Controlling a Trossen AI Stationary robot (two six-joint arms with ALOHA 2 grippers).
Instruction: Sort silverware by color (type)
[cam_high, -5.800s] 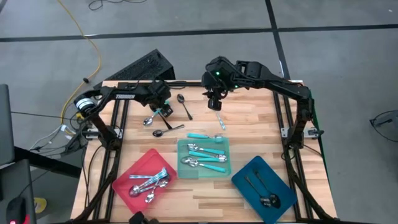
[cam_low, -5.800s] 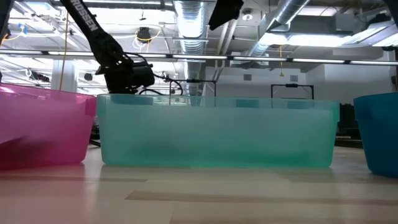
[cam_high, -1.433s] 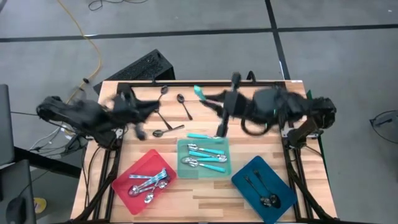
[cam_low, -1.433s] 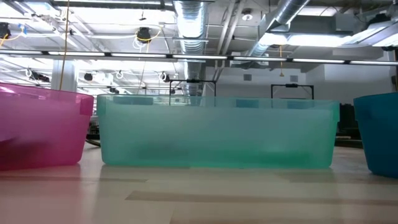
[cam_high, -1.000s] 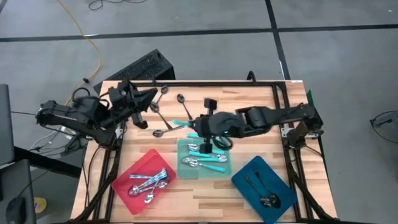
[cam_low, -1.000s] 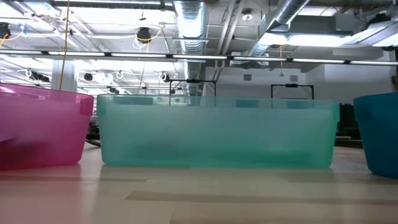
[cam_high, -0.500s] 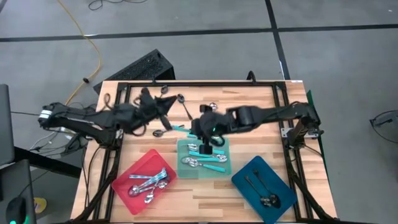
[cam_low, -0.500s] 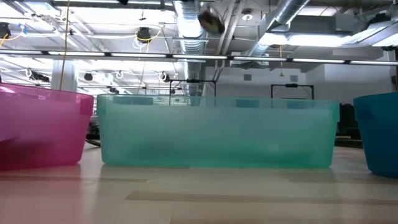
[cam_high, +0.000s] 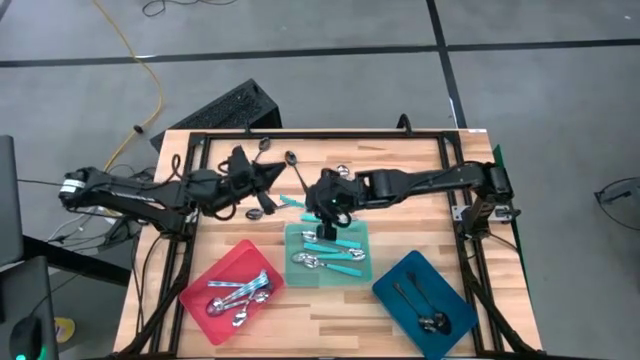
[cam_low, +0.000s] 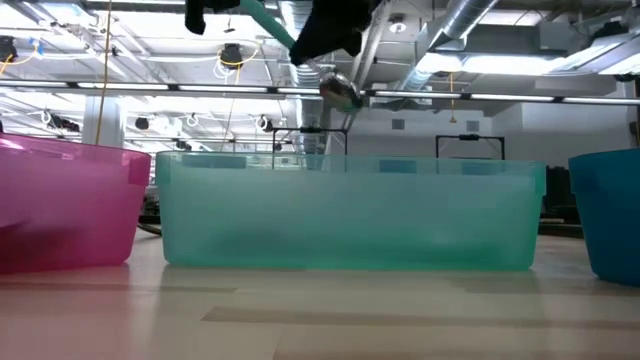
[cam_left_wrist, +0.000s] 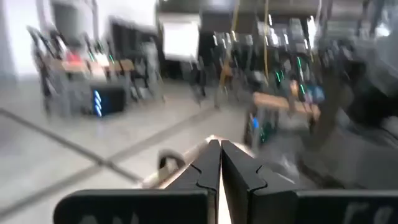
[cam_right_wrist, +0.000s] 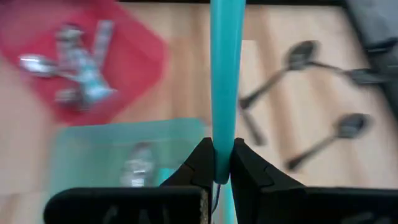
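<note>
My right gripper (cam_high: 312, 204) hangs above the far edge of the teal tray (cam_high: 355, 232), shut on a turquoise-handled spoon (cam_right_wrist: 224, 81). In the low view the spoon's silver bowl (cam_low: 340, 90) shows over the tray (cam_low: 350, 215). My left gripper (cam_high: 272, 178) is shut on nothing, level above the table's far left part, over dark spoons (cam_high: 258, 212) lying flat on the wood. More turquoise-handled spoons (cam_high: 335, 258) lie in the teal tray, silver ones (cam_high: 240, 293) in the red tray (cam_high: 205, 280), dark ones (cam_high: 425, 312) in the blue tray (cam_high: 400, 275). My right gripper pinches the spoon's turquoise handle (cam_right_wrist: 224, 146) between its two fingers (cam_right_wrist: 202, 163). The fingers slant down from the table's right side and cross the handle. Its free end (cam_high: 288, 199) sticks out ahead of them. The spoon is lifted clear and tilted, bowl lowest.
Two more dark spoons (cam_high: 292, 161) lie near the far edge, and a small silver piece (cam_high: 342, 170) lies behind my right gripper. Black frame rails (cam_high: 320, 133) border the table. Bare wood shows between the trays and at the far right.
My right gripper has sunk toward the teal tray with the spoon, which came into the low view from above, bowl first. My left gripper has gone up and toward the table's middle, now shut.
</note>
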